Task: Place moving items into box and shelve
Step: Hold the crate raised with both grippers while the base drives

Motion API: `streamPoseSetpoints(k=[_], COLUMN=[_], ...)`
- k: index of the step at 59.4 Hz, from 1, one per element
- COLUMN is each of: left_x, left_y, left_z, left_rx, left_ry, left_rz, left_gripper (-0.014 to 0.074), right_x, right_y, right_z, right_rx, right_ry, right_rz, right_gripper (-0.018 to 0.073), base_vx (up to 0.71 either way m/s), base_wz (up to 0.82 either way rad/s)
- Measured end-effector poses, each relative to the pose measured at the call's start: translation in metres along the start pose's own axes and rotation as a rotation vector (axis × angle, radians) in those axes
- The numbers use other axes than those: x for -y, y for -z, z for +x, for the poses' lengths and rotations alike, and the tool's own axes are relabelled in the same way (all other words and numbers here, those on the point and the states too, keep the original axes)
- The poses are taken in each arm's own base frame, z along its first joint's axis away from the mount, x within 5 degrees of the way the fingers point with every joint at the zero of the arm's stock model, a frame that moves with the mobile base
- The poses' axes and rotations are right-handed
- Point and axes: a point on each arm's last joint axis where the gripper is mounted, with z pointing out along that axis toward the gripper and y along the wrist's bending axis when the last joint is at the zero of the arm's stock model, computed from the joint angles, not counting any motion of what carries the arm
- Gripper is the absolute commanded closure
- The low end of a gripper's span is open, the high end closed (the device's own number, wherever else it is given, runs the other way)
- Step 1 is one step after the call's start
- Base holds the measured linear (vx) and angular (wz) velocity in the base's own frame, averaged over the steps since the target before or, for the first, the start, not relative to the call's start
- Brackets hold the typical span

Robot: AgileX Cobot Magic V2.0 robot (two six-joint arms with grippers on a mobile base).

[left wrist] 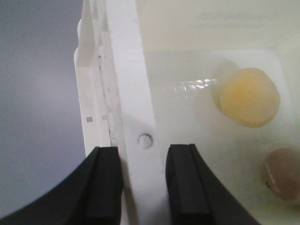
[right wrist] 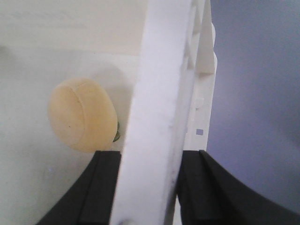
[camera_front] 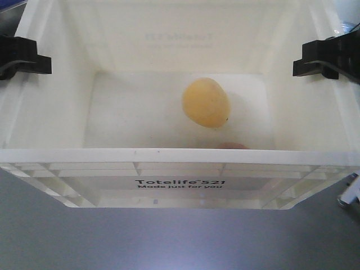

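Arms spread: left gripper [left wrist: 144, 157], right gripper [right wrist: 150, 161] on opposite box [camera_front: 180, 156] sides, fingers [left wrist: 105, 180] of each clamped across rim

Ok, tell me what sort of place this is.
Hard to say; probably a robot test bench. Only a plain grey surface shows, beneath a white crate, with the left gripper and right gripper clamped on its side rims.

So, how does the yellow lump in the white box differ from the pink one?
Colour: the yellow lump is yellowish-tan; the pink lump is pale pinkish-beige. Place: the yellow lump lies near the middle of the box floor; the pink lump lies by the printed front wall, almost hidden in the front view. Both are rounded, lie loose on the floor, and do not touch.
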Motion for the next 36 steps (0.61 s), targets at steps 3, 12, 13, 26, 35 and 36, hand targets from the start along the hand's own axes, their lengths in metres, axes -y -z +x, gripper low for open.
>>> streamPoseSetpoints(k=[3, 12, 13, 26, 35, 36], left_x=[0.0000, 0.0000, 0.0000, 0.0000, 0.0001, 0.0001], left_y=[0.0000, 0.0000, 0.0000, 0.0000, 0.0003, 0.0003], left_z=[0.0000, 0.0000, 0.0000, 0.0000, 0.0000, 0.0000], left_rx=[0.000, 0.000, 0.000, 0.000, 0.001, 0.001], left_ry=[0.000, 0.000, 0.000, 0.000, 0.000, 0.000], left_rz=[0.000, 0.000, 0.000, 0.000, 0.000, 0.000], left_gripper=[0.0603, 0.0603, 0.0603, 0.0603, 0.0603, 0.0603], right_x=[0.0001, 0.0001, 0.0001, 0.0000, 0.0000, 0.0000], right_y=[0.0000, 0.0000, 0.0000, 0.0000, 0.0000, 0.0000], right_z=[0.0000, 0.0000, 0.0000, -0.0001, -0.0001, -0.0001], right_rx=[0.000, 0.000, 0.000, 0.001, 0.001, 0.001], right_ry=[0.001, 0.001, 0.001, 0.000, 0.000, 0.000], right_rz=[0.001, 0.001, 0.001, 0.000, 0.000, 0.000], right_gripper=[0.0565, 0.0565, 0.0565, 0.0565, 0.0565, 0.0565], base_vx=[-0.11, -0.10, -0.10, -0.08, -0.06, -0.06], base_wz=[0.84, 0.86, 0.87, 0.87, 0.85, 0.82])
